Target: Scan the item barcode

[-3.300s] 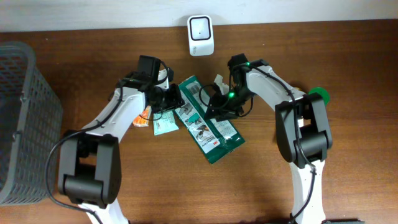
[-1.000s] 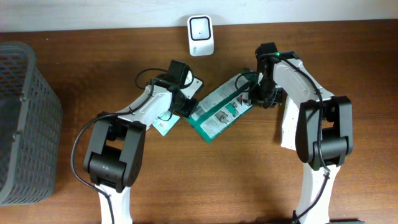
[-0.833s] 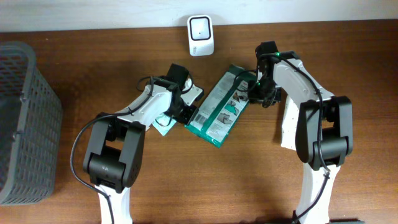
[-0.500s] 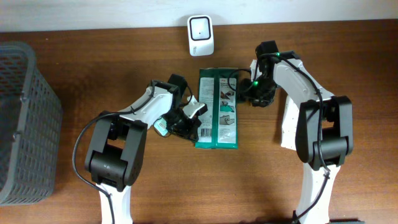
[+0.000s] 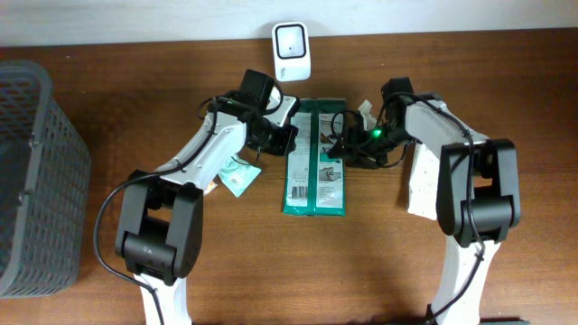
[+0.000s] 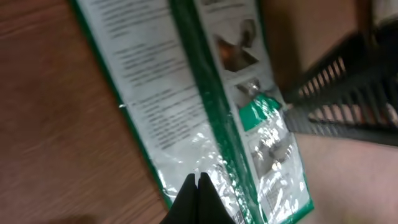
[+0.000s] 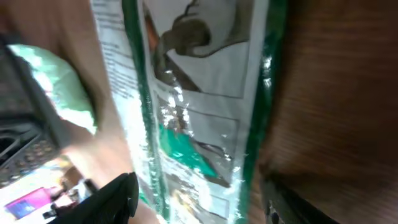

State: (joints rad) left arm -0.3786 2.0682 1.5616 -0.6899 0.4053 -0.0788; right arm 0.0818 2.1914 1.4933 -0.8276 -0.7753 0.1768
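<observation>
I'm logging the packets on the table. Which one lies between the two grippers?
The large dark-green pouch, lying lengthwise directly below the scanner. The small pale-green packet lies apart, further left.

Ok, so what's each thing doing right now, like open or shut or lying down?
green pack: lying flat, printed side up
left gripper: shut, tips at the pack's edge
right gripper: open, fingers over the pack's right edge
scanner: face showing, nothing over it
basket: standing upright
</observation>
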